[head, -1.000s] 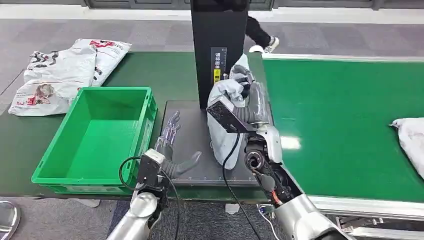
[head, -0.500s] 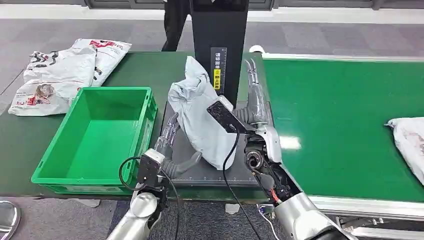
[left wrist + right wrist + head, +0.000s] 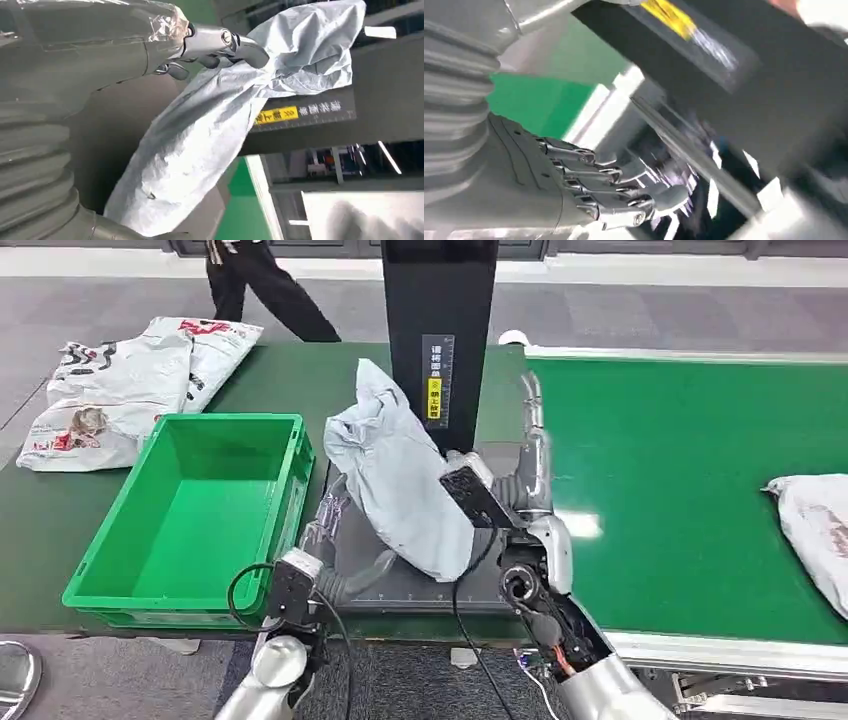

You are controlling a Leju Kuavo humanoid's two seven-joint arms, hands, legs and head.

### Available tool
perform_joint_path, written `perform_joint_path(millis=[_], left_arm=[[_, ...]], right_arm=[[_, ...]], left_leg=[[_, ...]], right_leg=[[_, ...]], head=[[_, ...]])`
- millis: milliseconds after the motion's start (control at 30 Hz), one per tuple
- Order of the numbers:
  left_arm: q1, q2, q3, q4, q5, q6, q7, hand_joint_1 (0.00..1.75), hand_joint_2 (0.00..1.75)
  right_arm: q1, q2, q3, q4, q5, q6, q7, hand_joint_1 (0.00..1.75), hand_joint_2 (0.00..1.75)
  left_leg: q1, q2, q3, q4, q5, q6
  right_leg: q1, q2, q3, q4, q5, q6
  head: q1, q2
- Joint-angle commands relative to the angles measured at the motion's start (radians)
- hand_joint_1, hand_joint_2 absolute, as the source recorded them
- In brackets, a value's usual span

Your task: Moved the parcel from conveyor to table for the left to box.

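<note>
The grey parcel [image 3: 400,480] lies slanted over the dark plate [image 3: 420,590] in front of the black post [image 3: 438,330]. Its crumpled upper end points toward the far left. My left hand [image 3: 335,540] is beneath it with fingers spread. The parcel leans on the fingers [image 3: 215,42] and over the thumb, and I see no closed grip on the parcel [image 3: 210,130]. My right hand [image 3: 528,455] stands to the right of the parcel, beside the post, its fingers [image 3: 594,195] stretched out and holding nothing.
A green crate [image 3: 110,550] stands left of the plate. White printed bags [image 3: 120,380] lie at the far left. The green conveyor [image 3: 680,490] runs on the right with another parcel [image 3: 815,530] at its edge. A person [image 3: 260,280] walks behind the table.
The right hand let go of the parcel, which tipped leftward onto the left hand; the right hand then drew back. The conveyor's parcel slid left. The person walked left.
</note>
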Motion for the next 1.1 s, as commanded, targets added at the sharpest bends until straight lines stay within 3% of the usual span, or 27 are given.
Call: perform_joint_path(millis=[33,133,300,500,600,733,900,1100], left_arm=[[0.003,0.013,0.061,0.014,-0.009,0.004,-0.002,0.00,1.75],[-0.003,0.009,0.059,0.020,-0.019,0.000,-0.002,0.00,1.75],[-0.035,0.021,0.027,0.063,-0.181,0.039,0.057,0.00,1.75],[-0.119,0.024,-0.053,0.132,-0.468,0.116,0.134,0.00,1.75],[-0.188,0.046,-0.149,0.176,-0.791,0.190,0.216,0.00,1.75],[-0.199,0.041,-0.157,0.190,-0.832,0.198,0.235,0.00,1.75],[-0.302,0.043,-0.238,0.353,-1.077,0.200,0.302,0.00,1.75],[-0.352,0.026,-0.261,0.446,-1.103,0.169,0.297,0.00,1.75]], right_arm=[[0.155,-0.064,-0.097,-0.483,0.023,-0.029,-0.010,0.00,1.75],[0.205,0.007,-0.219,-0.564,0.025,-0.029,-0.130,0.00,1.75],[0.265,0.070,-0.315,-0.679,0.019,-0.029,-0.255,0.00,1.75],[0.260,0.110,-0.337,-0.707,0.046,-0.029,-0.269,0.00,1.75],[0.246,0.100,-0.317,-0.700,0.037,-0.029,-0.244,0.00,1.75],[0.238,0.100,-0.315,-0.694,0.036,-0.029,-0.242,0.00,1.75],[0.208,0.094,-0.295,-0.665,0.031,-0.029,-0.230,0.00,1.75],[0.196,0.089,-0.291,-0.650,0.024,-0.029,-0.229,0.00,1.75]], left_leg=[[0.001,-0.002,0.001,-0.001,0.000,0.000],[0.000,-0.002,0.002,-0.002,0.000,-0.001],[0.000,-0.002,0.001,-0.001,0.000,-0.001],[0.000,-0.003,0.002,-0.001,0.000,-0.001],[0.000,-0.003,0.001,-0.001,0.000,-0.001],[0.000,-0.001,0.002,-0.001,0.000,0.000],[0.000,0.000,0.004,-0.002,0.000,-0.001],[0.000,0.002,0.004,-0.001,0.000,-0.001]], right_leg=[[0.001,-0.002,0.002,-0.001,-0.001,0.000],[0.001,-0.002,0.003,-0.002,-0.001,-0.001],[0.001,-0.003,0.001,-0.001,-0.001,-0.001],[0.000,-0.003,0.002,-0.001,-0.001,-0.001],[0.001,-0.003,0.002,-0.001,0.000,-0.001],[0.000,-0.001,0.003,-0.001,0.000,0.000],[0.000,-0.001,0.004,-0.002,0.000,-0.001],[0.000,0.002,0.003,-0.001,0.000,0.000]], head=[[0.000,0.000],[0.000,0.000],[0.000,0.000],[0.000,0.000],[0.000,0.000],[0.000,0.000],[0.000,0.000],[0.000,0.000]])
